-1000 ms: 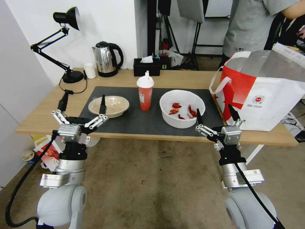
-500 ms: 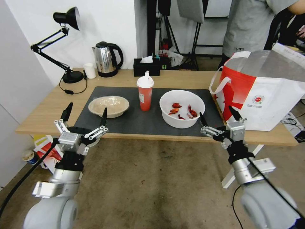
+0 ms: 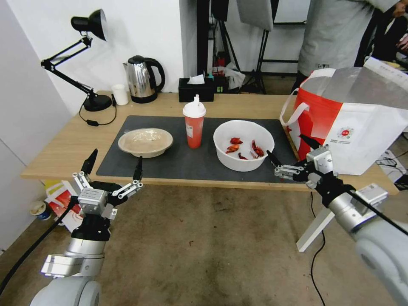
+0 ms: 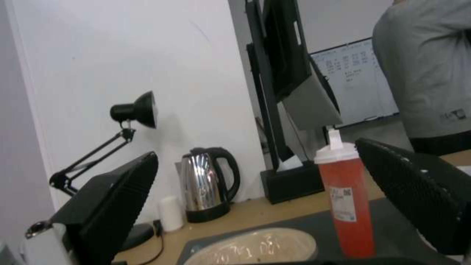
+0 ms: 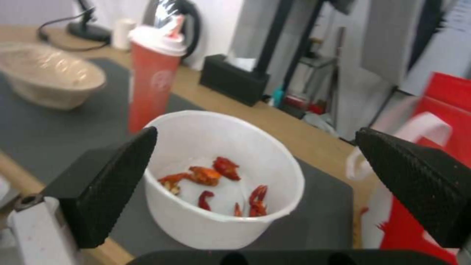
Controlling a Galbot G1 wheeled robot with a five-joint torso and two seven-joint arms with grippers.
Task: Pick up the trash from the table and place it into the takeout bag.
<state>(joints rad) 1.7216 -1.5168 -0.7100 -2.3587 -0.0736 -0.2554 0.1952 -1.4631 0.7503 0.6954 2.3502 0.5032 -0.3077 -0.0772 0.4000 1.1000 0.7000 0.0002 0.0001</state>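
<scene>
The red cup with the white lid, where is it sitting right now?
In the head view the red cup stands upright at the middle of the dark grey mat, between the shallow beige bowl on its left and the white bowl on its right.

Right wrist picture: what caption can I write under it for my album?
Open right gripper faces a white bowl of red crayfish shells, beside a red cup.

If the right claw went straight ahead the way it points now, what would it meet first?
Most likely the white bowl of crayfish shells: it sits centred between the open right claw fingers, though depth is uncertain.
</scene>
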